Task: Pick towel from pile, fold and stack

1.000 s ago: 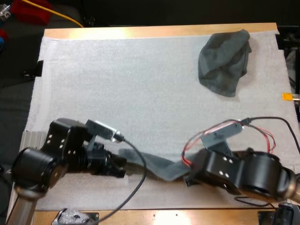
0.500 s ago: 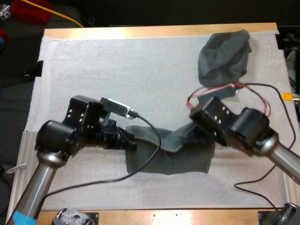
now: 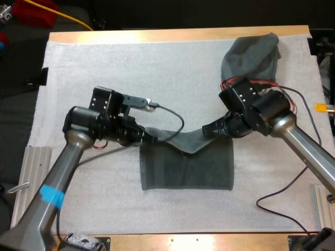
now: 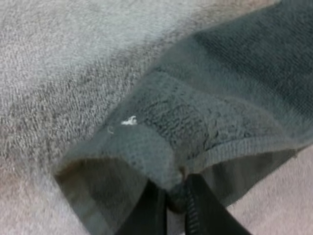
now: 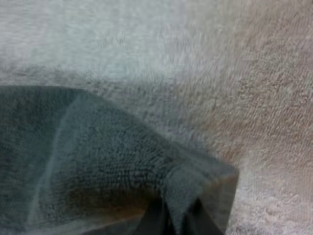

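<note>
Towel [image 3: 186,167], dark grey-green, is mid-mat, toward the near side. Its near part lies flat on the mat [image 3: 104,68] as a rough rectangle. Far edge is lifted off the mat and hangs as a sagging strip btwn the two sets of fingers. L fingers [image 3: 145,137] hold the strip's left end, just over the far-left corner of the flat part. R fingers [image 3: 209,129] hold the right end, over the far-right corner, a bit farther back than L. Strip dips in the middle and meets the flat part there.

L wrist view: L fingers [image 4: 146,215] are closed on the towel [image 4: 205,122], pinching its hem at a corner fold. Cloth bunches just past the tips, w/ a white speck of lint [image 4: 129,121] on it, and bare mat [image 4: 58,58] beyond.

R wrist view: R fingers [image 5: 159,220] likewise pinch a towel [image 5: 98,156] corner, hem draped over the tips, mat [image 5: 234,73] beyond.

Crumpled towel [image 3: 250,63] sits at the mat's far right, farther back than R fingers and apart from the 1st towel. Wooden tabletop [image 3: 172,35] shows as a strip past the mat's far edge.
</note>
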